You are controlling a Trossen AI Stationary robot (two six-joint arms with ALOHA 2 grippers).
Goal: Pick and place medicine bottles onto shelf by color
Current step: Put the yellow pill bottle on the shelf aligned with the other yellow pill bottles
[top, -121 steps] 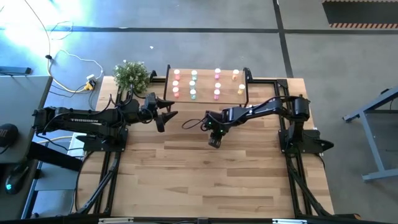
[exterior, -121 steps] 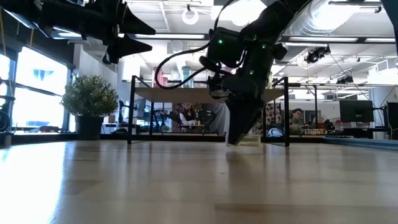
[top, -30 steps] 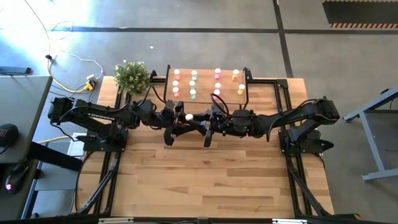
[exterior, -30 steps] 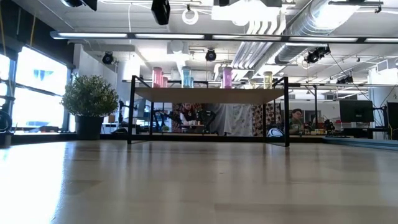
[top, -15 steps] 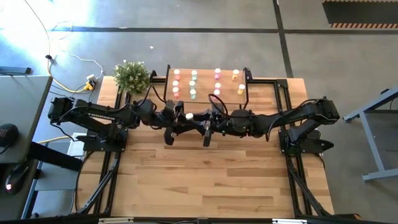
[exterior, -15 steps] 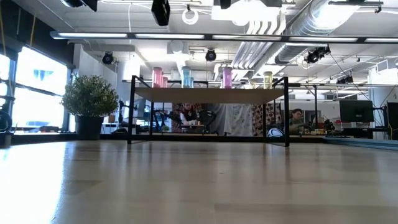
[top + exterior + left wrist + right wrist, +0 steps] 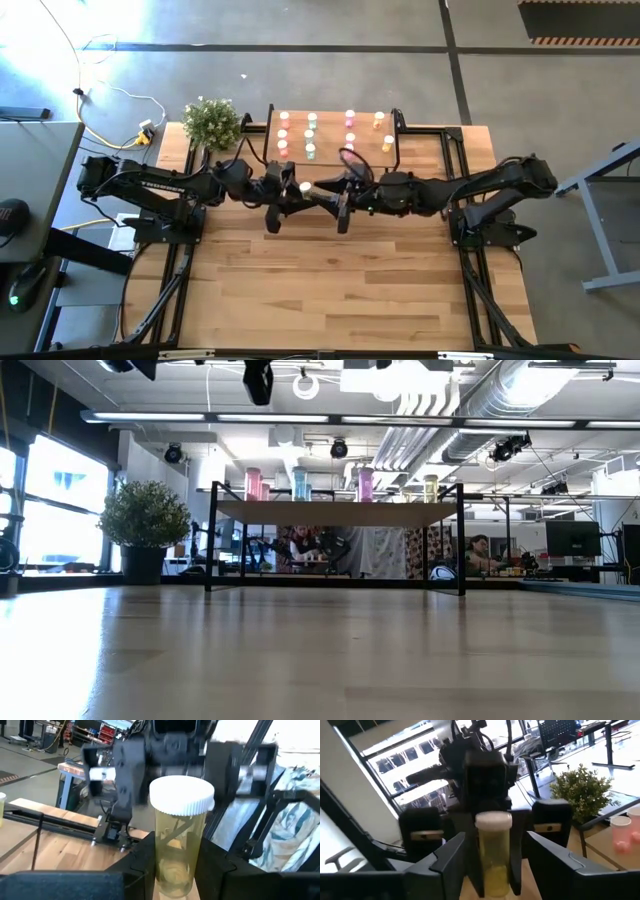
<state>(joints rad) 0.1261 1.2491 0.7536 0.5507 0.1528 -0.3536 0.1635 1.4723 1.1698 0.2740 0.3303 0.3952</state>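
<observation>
A pale yellow bottle point(image 7: 177, 845) with a white cap point(image 7: 303, 187) stands upright in the air over the table's middle, with my left gripper point(image 7: 290, 190) shut on it. My right gripper point(image 7: 495, 870) faces it from the right. It is open, one finger on either side of the bottle point(image 7: 493, 855) and clear of it. The shelf point(image 7: 335, 150) stands at the far edge on thin black legs. On its top are columns of salmon-red point(image 7: 283, 135), mint-green point(image 7: 311, 135), pink point(image 7: 349, 135) and orange point(image 7: 380, 125) bottles. My left gripper pinches the lower part of the bottle's body point(image 7: 162, 865) between its two fingers point(image 7: 142, 865). The fingers lie level and come from the table's left. The bottle stands upright, cap up, lifted clear of the table.
A potted plant point(image 7: 211, 122) stands at the far left corner beside the shelf. The table's near half point(image 7: 330, 290) is bare wood. In the low view the shelf point(image 7: 335, 513) crosses the far side, with people and desks beyond it.
My right gripper has drawn back a little toward the table's right edge, away from the bottle. The bottle stays upright in my left gripper, which has kept its place.
</observation>
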